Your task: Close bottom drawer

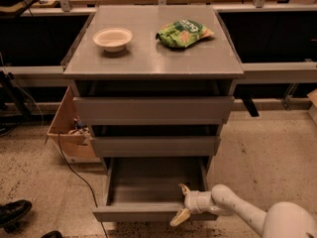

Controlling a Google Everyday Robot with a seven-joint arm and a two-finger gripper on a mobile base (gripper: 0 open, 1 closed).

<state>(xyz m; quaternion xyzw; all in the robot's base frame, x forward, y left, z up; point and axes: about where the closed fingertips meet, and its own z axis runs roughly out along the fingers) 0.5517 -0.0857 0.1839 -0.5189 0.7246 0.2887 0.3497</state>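
Reference item: grey three-drawer cabinet (148, 66), places given from it.

1. Arm (240, 211), white, at the cabinet's lower right front corner, reaching leftwards.
2. Gripper (181, 203), at the right end of the lowest drawer's front panel. Fingers spread apart; one fingertip (184, 188) points up over the drawer's inside, the other points down in front of the panel. The panel's top edge lies between them. Whether either finger touches it cannot be told. Nothing is clamped.
3. Bottom drawer (148, 182), lowest of the three, pulled well out towards the camera. Shallow box, smooth grey floor, slim plain front.
4. Black shoe (12, 212), on the speckled floor, well left of the cabinet's base.
5. Middle drawer (154, 146), directly above, slightly out.
6. Cardboard box (67, 133), against the cabinet's left side; dark cable (74, 168) trailing from it.
7. Top drawer (153, 110), tallest front, slightly out.
8. White bowl (113, 38), upright, left part of the cabinet top.
9. Green snack bag (184, 32), lying flat, right part of the cabinet top, apart from the bowl.
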